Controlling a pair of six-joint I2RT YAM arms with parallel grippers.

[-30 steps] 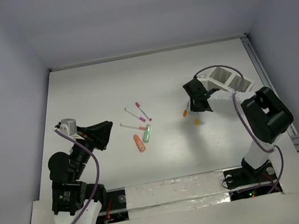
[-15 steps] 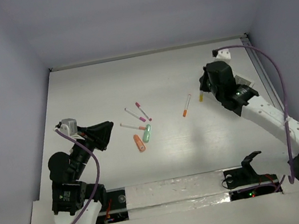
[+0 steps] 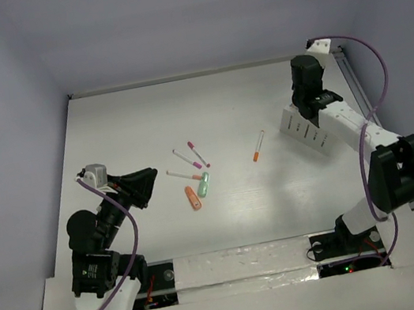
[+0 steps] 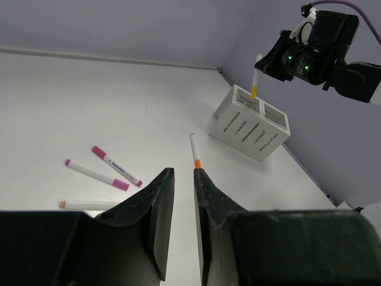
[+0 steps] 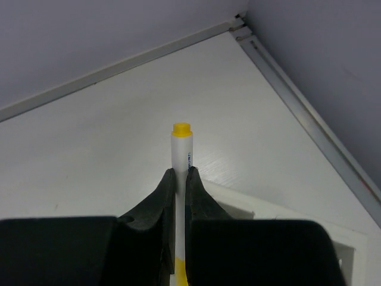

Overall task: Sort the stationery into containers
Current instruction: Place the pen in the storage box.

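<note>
Right tool (image 5: 180,174) swung over organiser (image 4: 250,128), clamping yellow-tipped pen (image 5: 180,143), print unreadable; left tool (image 4: 183,173) narrow.

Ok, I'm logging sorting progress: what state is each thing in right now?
Right gripper, shut on yellow-tipped pen.
Yellow-tipped pen, upright over organiser box.
Organiser box, standing upright.
Left gripper, slightly open, empty.
Orange-tipped pen, lying loose.
Pink-tipped pens, lying loose.
Peach-tipped pen, lying loose.
Orange marker, lying loose.
Mint-green marker, lying loose.
</note>
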